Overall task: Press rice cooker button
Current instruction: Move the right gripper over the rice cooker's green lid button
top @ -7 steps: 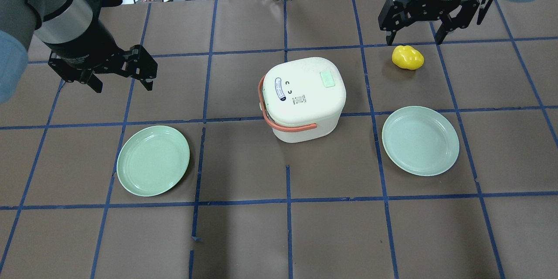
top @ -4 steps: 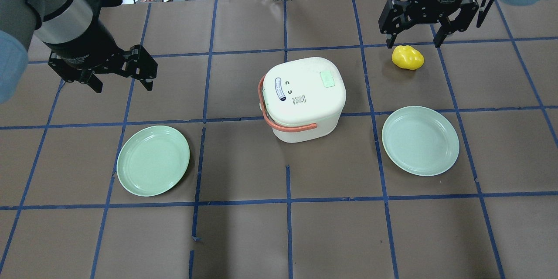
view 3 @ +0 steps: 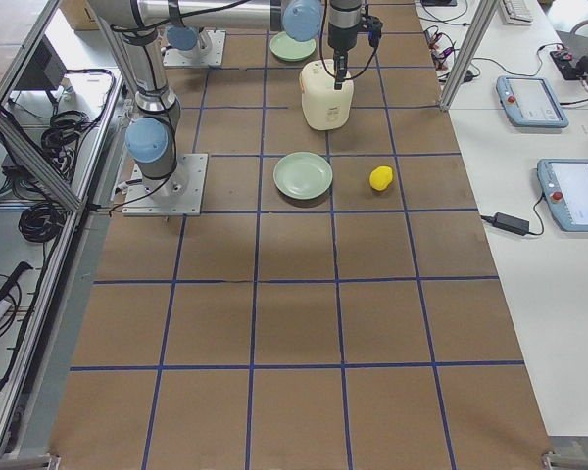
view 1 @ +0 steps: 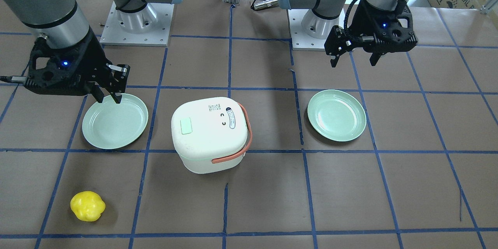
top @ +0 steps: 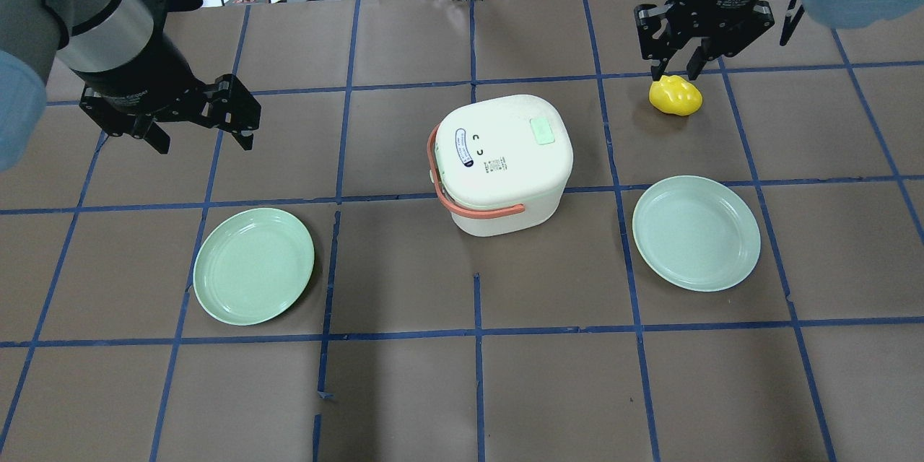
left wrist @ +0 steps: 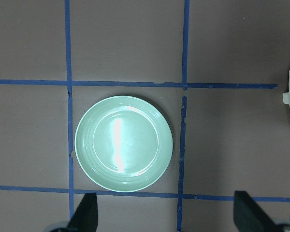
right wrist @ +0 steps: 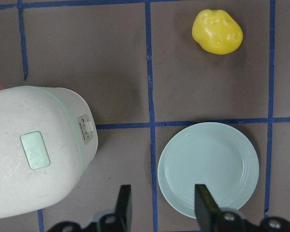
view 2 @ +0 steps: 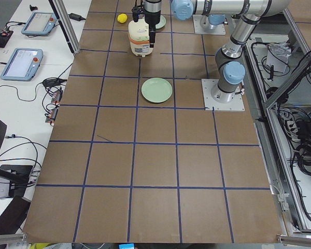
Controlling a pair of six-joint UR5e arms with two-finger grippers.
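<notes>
The rice cooker stands closed at mid table, white with a salmon-orange handle; it also shows in the front view and the right wrist view. A mint-green rectangular button sits on its lid, also seen in the right wrist view. My right gripper hovers beyond the cooker to the right, empty, its fingers about half closed with a gap between them. My left gripper is wide open and empty, far to the cooker's left.
A yellow pepper-like toy lies off to one side of the right gripper. One mint-green plate lies front left and another plate front right of the cooker. Blue tape lines cross the brown table.
My right gripper's fingers have drawn together to about half their earlier spread, above the table. The left arm and the cooker have not moved.
</notes>
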